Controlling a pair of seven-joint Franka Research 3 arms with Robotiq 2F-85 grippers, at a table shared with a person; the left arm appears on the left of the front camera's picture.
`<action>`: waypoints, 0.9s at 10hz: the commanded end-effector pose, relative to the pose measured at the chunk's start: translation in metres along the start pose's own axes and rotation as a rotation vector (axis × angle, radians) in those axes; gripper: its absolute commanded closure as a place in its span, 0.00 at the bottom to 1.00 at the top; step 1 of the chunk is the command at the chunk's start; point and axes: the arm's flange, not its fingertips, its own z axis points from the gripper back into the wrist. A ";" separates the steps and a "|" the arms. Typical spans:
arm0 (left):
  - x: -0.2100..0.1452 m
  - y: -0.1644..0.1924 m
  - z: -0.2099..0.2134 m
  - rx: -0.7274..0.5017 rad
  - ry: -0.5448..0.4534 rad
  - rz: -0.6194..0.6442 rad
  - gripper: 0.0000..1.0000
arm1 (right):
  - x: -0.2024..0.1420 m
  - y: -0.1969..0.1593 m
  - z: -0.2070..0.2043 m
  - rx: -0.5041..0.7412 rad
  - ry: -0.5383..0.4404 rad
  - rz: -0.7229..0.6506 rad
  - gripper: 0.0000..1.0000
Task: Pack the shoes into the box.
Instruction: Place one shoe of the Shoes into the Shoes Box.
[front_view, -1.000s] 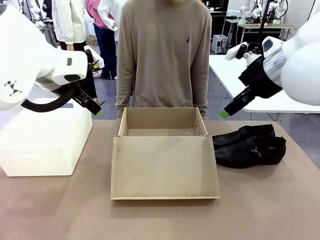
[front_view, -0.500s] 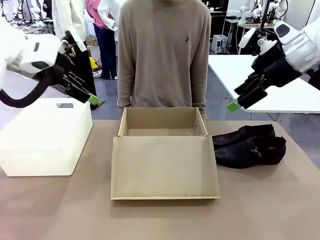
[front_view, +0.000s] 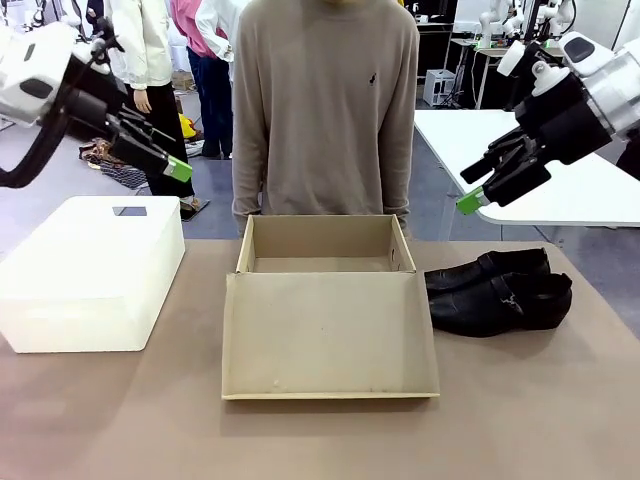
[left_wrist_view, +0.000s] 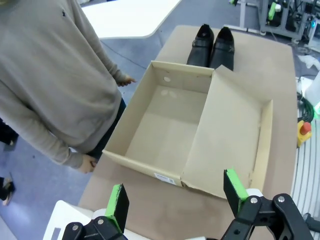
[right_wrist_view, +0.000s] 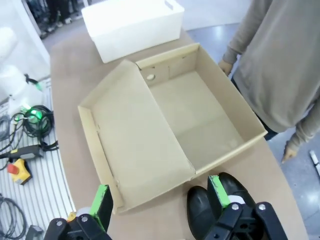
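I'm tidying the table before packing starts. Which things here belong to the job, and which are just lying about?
Belong to the job:
- black shoes, side by side on the right
- cardboard box, open and empty

Just lying about:
- white plastic bin, on the left

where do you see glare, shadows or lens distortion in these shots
Front view: even light, soft sheen on the shoes, thin shadow under the box lid edge. Left wrist view: the wide lens skews the box. Right wrist view: white bin nearly washed out, shoes dark with little detail.
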 end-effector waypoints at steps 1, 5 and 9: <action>0.017 0.011 -0.006 -0.024 0.018 0.024 0.00 | 0.001 -0.014 -0.002 0.049 -0.046 0.022 0.00; 0.023 0.007 -0.009 -0.012 0.027 0.035 0.00 | -0.002 -0.010 -0.003 0.038 -0.041 -0.008 0.00; 0.023 0.007 -0.009 -0.012 0.027 0.035 0.00 | -0.002 -0.010 -0.003 0.038 -0.041 -0.008 0.00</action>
